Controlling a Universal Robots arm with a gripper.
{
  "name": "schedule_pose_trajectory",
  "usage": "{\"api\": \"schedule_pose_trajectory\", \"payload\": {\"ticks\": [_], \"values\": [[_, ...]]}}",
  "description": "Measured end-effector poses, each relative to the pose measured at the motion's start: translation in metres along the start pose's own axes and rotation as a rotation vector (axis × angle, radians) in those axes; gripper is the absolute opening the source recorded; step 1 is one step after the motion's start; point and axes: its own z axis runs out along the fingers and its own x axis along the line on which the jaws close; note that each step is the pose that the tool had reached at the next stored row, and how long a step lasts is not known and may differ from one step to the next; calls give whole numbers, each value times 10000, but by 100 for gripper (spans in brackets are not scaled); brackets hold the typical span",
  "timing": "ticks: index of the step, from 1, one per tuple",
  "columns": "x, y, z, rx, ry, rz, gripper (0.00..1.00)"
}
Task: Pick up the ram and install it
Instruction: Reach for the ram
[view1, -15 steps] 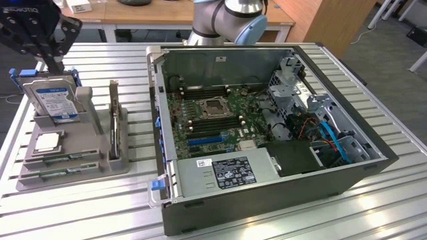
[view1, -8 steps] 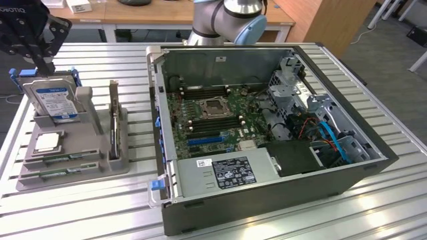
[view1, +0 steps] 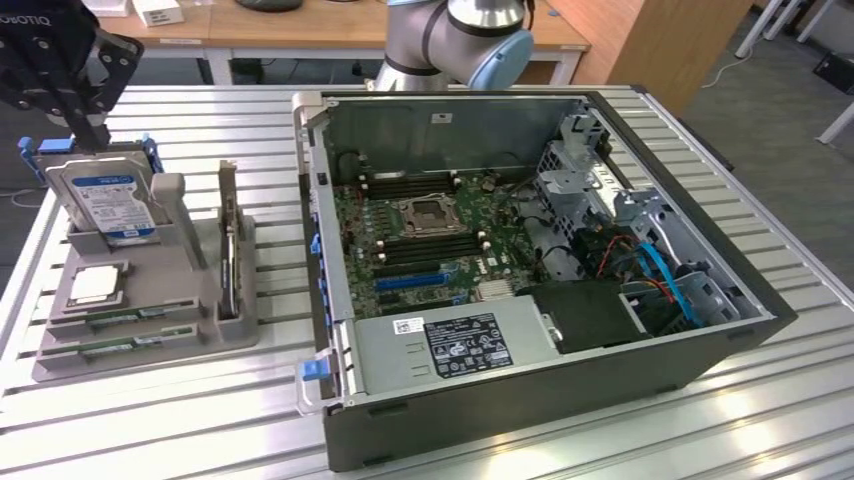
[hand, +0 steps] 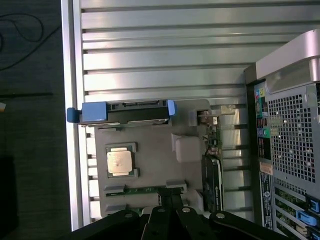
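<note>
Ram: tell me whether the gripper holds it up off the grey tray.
No: the ram lies in its slot on the grey tray, with the gripper apart from it above the hard drive.

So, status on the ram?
Gripper shut, empty, over grey parts tray. Thin green ram stick in tray slot, untouched. Silver blue-labelled hard drive upright in same tray.

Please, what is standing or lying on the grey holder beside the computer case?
On the grey holder: an upright hard drive, a CPU chip, two ram sticks in slots, and a card on edge. The sticks' lower edges are hidden.
</note>
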Motion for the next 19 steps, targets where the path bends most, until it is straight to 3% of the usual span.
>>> {"api": "schedule_pose_trajectory", "payload": {"ticks": [6, 19], "values": [[-5, -63, -3, 0, 0, 1, 11], [-23, -292, -13, 3, 0, 0, 11]]}}
